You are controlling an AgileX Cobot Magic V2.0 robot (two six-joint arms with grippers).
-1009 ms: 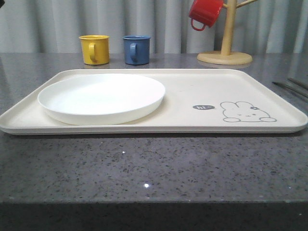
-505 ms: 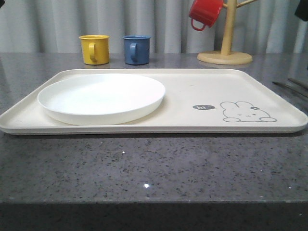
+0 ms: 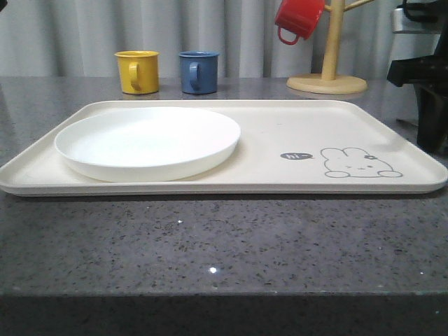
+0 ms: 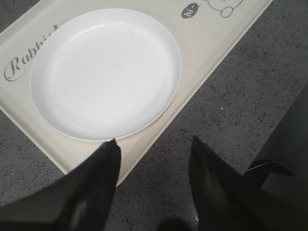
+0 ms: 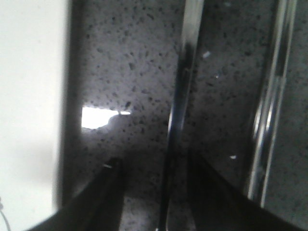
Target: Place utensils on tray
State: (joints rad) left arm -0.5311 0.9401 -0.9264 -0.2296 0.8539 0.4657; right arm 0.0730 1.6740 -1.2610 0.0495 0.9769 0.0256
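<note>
The cream tray (image 3: 280, 140) with the rabbit drawing lies across the grey table, and a round white plate (image 3: 147, 143) rests on its left half. My right gripper (image 3: 432, 140) has come down just past the tray's right edge. In the right wrist view it (image 5: 154, 161) is open low over the table, straddling one slim metal utensil (image 5: 180, 96). A second shiny utensil (image 5: 269, 106) lies beside it, and the tray's rim (image 5: 29, 96) runs along the other side. My left gripper (image 4: 155, 142) hangs open and empty above the tray's (image 4: 204, 48) front edge, near the plate (image 4: 106, 72).
A yellow mug (image 3: 137, 71) and a blue mug (image 3: 198, 72) stand behind the tray. A red mug (image 3: 299, 19) hangs on a wooden mug tree (image 3: 327, 84) at the back right. Bare grey table runs along the front.
My right arm has come into the front view from the top right and dropped beside the tray's right edge, covering the metal utensils that showed there. Tray and plate have not moved.
</note>
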